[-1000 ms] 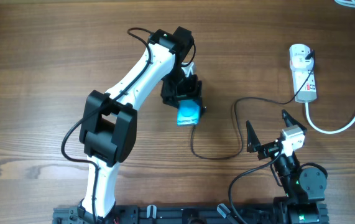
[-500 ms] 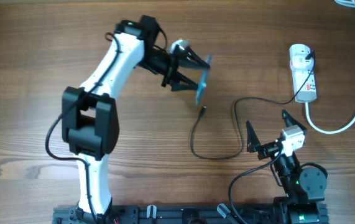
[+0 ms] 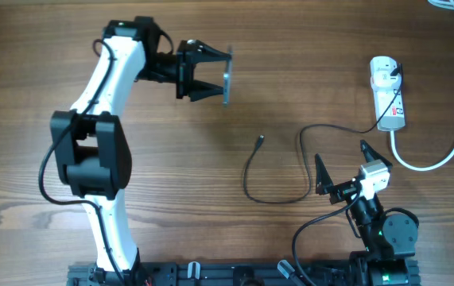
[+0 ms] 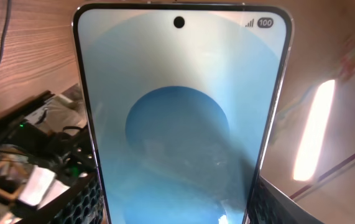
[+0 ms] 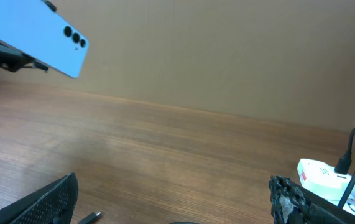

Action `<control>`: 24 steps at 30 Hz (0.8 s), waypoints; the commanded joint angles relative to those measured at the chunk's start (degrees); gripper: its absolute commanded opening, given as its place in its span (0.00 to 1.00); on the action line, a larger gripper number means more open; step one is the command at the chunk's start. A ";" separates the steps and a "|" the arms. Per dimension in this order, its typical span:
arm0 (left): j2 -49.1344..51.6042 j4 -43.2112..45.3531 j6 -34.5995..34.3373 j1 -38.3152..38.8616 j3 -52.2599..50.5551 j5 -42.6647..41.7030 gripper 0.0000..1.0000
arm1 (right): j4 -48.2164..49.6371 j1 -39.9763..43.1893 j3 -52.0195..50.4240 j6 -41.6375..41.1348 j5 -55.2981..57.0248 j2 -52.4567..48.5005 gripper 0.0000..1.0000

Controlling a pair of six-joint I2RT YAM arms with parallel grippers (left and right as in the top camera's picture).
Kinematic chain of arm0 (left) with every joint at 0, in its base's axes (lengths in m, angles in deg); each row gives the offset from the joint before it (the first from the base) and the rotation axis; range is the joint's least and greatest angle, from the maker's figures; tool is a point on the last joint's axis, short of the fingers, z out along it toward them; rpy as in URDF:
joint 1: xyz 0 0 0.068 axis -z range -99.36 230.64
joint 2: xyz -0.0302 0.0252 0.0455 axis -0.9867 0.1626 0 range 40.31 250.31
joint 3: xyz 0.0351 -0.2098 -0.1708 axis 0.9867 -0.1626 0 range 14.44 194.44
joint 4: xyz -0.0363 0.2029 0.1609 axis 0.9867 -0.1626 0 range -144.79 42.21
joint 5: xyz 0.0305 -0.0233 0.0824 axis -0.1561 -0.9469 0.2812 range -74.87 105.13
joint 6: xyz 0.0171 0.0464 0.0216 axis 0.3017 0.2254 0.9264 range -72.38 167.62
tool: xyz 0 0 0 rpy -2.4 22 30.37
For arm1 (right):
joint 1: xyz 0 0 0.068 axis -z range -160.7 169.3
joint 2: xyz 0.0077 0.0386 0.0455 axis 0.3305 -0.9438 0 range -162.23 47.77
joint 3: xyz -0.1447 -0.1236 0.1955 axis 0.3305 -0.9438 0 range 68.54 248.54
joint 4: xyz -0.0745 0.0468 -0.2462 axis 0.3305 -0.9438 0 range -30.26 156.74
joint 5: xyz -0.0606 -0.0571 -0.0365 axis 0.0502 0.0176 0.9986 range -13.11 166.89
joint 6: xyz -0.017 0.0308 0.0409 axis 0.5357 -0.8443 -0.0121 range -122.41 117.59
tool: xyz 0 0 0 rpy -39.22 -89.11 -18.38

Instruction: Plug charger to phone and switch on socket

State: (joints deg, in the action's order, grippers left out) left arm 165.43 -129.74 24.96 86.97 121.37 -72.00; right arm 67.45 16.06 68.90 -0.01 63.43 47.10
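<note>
Now that the left gripper (image 3: 217, 70), clamped on the phone (image 4: 177, 137), has swung toward ten o'clock from the charger tip (image 3: 259, 141), plugging remains undone.

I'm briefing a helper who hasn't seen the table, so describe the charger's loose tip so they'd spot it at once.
On the table, start at the white socket on the right and follow the charger leftward through its loop. The connector tip lies on bare wood near the middle. Unlike the thick white cord, it's thin and black.
</note>
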 commanded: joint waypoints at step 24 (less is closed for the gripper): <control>-2.78 -12.22 1.64 -6.08 0.02 -3.23 0.61 | 0.15 -0.28 0.00 -0.96 0.28 0.39 1.00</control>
State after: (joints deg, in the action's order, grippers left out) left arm 165.43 -141.28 25.47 81.00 121.31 -72.39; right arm 67.45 16.06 68.90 -0.01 63.43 47.10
